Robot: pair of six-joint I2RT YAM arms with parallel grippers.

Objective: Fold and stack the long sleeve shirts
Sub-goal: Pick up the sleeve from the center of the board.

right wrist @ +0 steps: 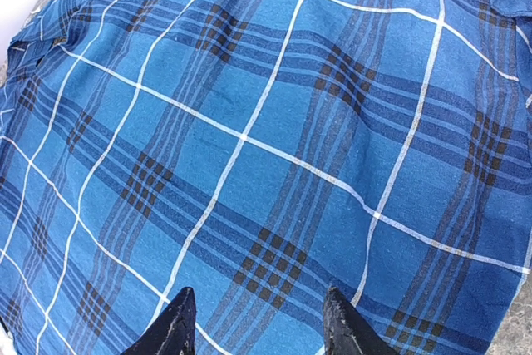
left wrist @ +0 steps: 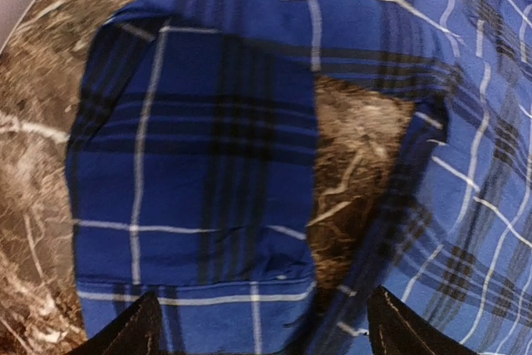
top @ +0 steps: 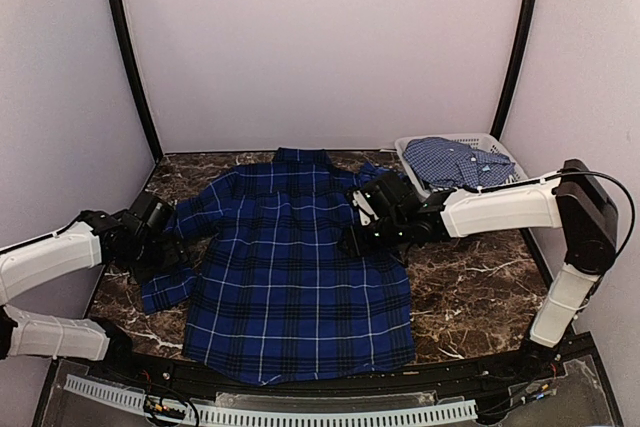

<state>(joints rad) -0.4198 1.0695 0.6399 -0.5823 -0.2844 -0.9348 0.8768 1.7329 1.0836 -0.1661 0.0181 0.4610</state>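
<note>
Big shirt (top: 290, 267) royal-blue/navy plaid w/ thin white lines, 2nd shirt (top: 455, 162) lighter blue fine check, table (top: 470, 287) brown marble w/ white veins.

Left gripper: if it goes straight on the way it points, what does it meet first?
Most likely the plaid sleeve, lying straight ahead of the open left gripper; how far off is unclear.

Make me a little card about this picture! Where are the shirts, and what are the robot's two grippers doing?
dark plaid shirt: spread flat on the marble table, collar at the far side
lighter checked shirt: bunched in the basket, far right corner
left gripper: open, over the dark shirt's sleeve
right gripper: open, over the dark shirt's body
folded yet: no
</note>
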